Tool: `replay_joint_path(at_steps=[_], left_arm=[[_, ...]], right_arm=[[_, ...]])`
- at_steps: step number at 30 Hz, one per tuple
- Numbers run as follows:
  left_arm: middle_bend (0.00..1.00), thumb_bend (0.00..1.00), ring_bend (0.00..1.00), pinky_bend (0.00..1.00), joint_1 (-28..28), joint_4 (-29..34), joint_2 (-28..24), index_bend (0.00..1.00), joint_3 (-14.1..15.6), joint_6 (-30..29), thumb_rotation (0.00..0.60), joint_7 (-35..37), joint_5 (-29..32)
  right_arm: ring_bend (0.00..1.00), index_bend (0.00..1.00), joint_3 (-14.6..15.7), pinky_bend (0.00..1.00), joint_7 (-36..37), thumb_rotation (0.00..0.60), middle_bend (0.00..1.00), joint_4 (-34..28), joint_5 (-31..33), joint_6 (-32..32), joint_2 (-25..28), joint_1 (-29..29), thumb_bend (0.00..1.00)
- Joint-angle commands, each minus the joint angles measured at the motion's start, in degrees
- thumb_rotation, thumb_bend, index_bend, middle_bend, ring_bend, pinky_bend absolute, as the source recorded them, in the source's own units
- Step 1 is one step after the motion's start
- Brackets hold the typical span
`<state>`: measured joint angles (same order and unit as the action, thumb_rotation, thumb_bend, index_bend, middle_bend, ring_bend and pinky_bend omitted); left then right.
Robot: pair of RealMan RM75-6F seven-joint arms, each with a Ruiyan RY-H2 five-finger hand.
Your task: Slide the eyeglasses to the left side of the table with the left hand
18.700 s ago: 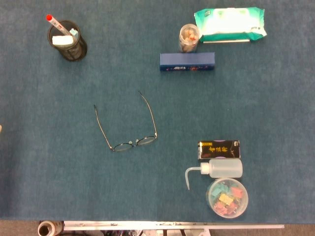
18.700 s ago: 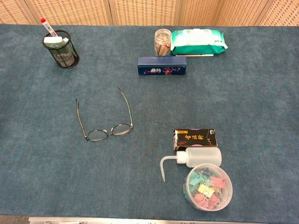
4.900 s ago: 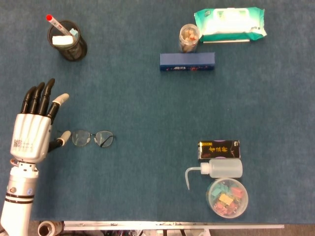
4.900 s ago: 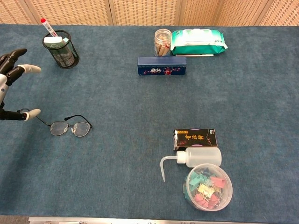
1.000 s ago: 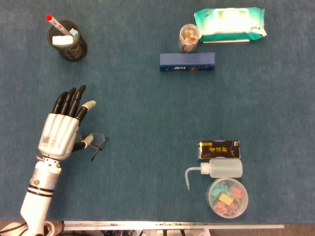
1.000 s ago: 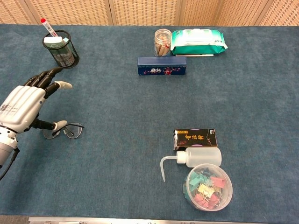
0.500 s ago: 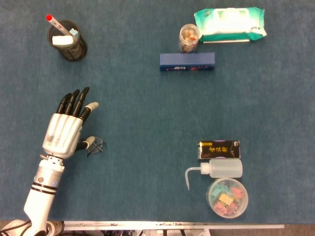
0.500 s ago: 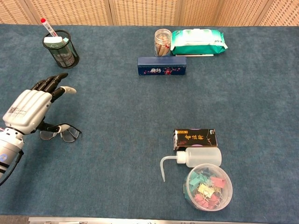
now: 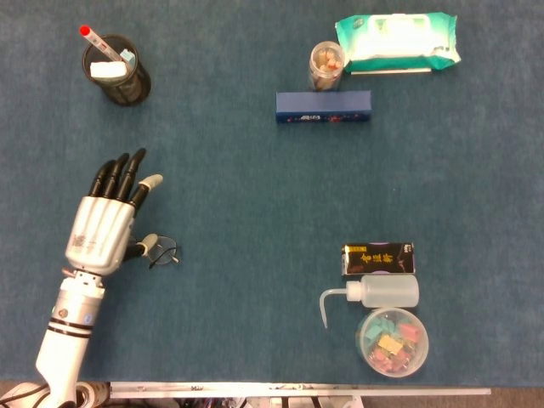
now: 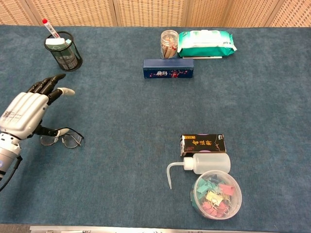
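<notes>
Left hand (image 9: 102, 231) covers most of the eyeglasses (image 9: 163, 252) in the head view; only one lens shows at lower left. Chest view: left part of the frame sits behind the thumb. Contact between thumb and glasses cannot be told. Forearm cut off at bottom-left edge in both views. Print on the black box (image 10: 203, 144) too small to read. Right hand outside both views.

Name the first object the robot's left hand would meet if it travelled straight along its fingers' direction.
Probably the black mesh pen holder: the left hand points up the table, roughly toward it, though height is unclear.
</notes>
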<state>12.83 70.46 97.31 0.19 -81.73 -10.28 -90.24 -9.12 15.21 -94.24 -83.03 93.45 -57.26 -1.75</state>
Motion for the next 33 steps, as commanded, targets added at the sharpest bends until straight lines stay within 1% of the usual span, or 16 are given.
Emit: replay_joint_path(at_steps=[1,9,13,17,21,26,33], left_arm=[[0.0,0.12,0.01,0.1,-1.06,2.78,-2.22,0.22,-0.16,-2.77,0.6,0.16,-0.86],[0.0,0.12,0.01,0.1,-3.13,10.28,-7.69,0.22,-0.87,-8.76,0.6,-1.29,-2.74],[0.0,0.12,0.01,0.1,-3.76,13.47,-9.5,0.22,-0.91,-10.62,0.6,-3.07,-4.02],[0.0,0.12,0.01,0.1,-4.55,17.24,-11.18,0.22,-0.06,-11.82,0.6,-5.05,-5.66],[0.0,0.12,0.01,0.1,-5.45,20.93,-12.38,0.22,1.14,-13.49,0.6,-8.02,-8.71],[0.0,0.12,0.01,0.1,-6.06,23.7,-12.74,0.22,3.09,-13.44,0.6,-10.46,-12.02],[0.0,0.12,0.01,0.1,-6.2,24.82,-11.81,0.22,4.86,-11.0,0.6,-13.22,-14.41]], right_arm=[[0.27,0.36,0.0,0.45,-0.01,0.6,0.37,-0.03,0.02,0.0,0.01,-0.02,0.0],[0.27,0.36,0.16,0.45,-0.46,0.6,0.37,-0.12,-0.23,-0.27,-0.14,0.18,0.0],[0.27,0.36,0.29,0.45,-0.63,0.6,0.37,-0.21,-0.58,-0.26,-0.2,0.25,0.0],[0.27,0.36,0.28,0.45,-0.73,0.6,0.37,-0.13,-0.46,-0.4,-0.26,0.32,0.0],[0.27,0.36,0.25,0.45,-0.68,0.6,0.37,-0.11,-0.3,-0.56,-0.23,0.37,0.0],[0.27,0.36,0.31,0.45,-0.57,0.6,0.37,-0.1,-0.43,-0.45,-0.18,0.33,0.0],[0.27,0.36,0.34,0.45,-0.42,0.6,0.37,-0.05,-0.47,-0.42,-0.15,0.31,0.0]])
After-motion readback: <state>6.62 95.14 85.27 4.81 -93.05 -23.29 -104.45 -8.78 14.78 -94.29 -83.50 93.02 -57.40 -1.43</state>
